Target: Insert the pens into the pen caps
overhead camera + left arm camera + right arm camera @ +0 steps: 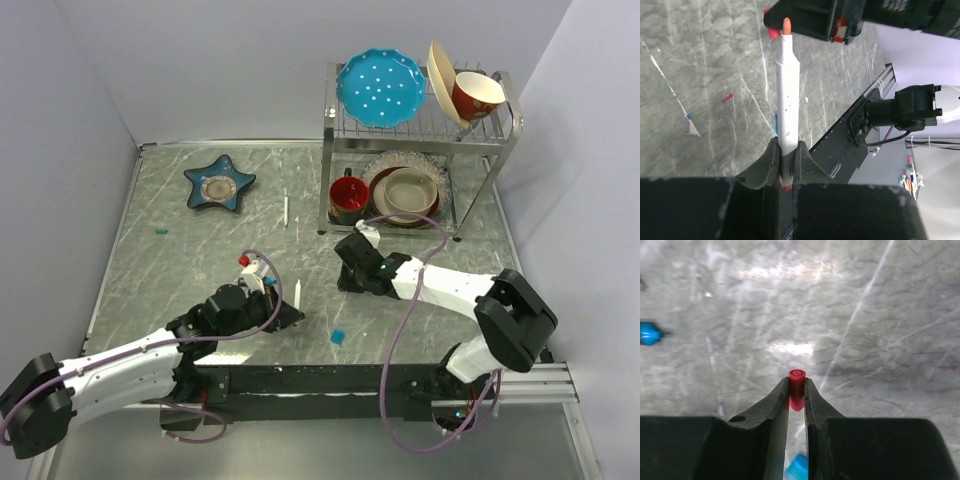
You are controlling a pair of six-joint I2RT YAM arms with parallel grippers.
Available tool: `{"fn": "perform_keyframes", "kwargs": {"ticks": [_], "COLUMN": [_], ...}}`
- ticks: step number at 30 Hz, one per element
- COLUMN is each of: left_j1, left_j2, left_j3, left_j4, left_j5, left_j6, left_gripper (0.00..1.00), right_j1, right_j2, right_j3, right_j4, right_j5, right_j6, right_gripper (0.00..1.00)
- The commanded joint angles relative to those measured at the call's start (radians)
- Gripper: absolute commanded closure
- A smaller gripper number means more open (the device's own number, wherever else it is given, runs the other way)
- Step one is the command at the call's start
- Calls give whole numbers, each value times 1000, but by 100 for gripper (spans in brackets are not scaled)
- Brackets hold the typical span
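The left gripper (pixel 786 152) clasped a red-tipped pen (pixel 788 100) and the right gripper (pixel 796 386) pinched a red cap (pixel 796 375), with tip-to-cap alignment likely next.

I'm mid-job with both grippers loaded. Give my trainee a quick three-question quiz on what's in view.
1. True or false: the left gripper is shut on a white pen with an orange-red tip.
2. The right gripper holds: A) a black cap, B) a red cap, C) nothing.
3. In the top view, where does the loose blue cap lie?
Key: 1 true. 2 B. 3 On the table, close to its near edge.
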Motion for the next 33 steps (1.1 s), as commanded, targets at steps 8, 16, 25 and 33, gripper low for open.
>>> {"fn": "perform_keyframes", "kwargs": {"ticks": [8, 16, 25, 33], "left_j1": [-3, -3, -3, -3], "left_j2": [102, 120, 116, 132], "left_j3": [16, 56, 67, 76], "left_j4": [198, 201, 201, 204], "left_j5": [90, 115, 135, 144], "left_j6": [-7, 18, 38, 42], "left_gripper": [99, 99, 99, 99], "right_j1": [39, 66, 88, 100], "right_j2": [-234, -311, -329, -312], "right_j3": [-27, -27, -21, 2], "right_j4": [177, 225, 257, 248], "right_j5": [-39, -51, -43, -36], "right_j6": [39, 75, 95, 100], "right_gripper": [81, 81, 81, 81]}}
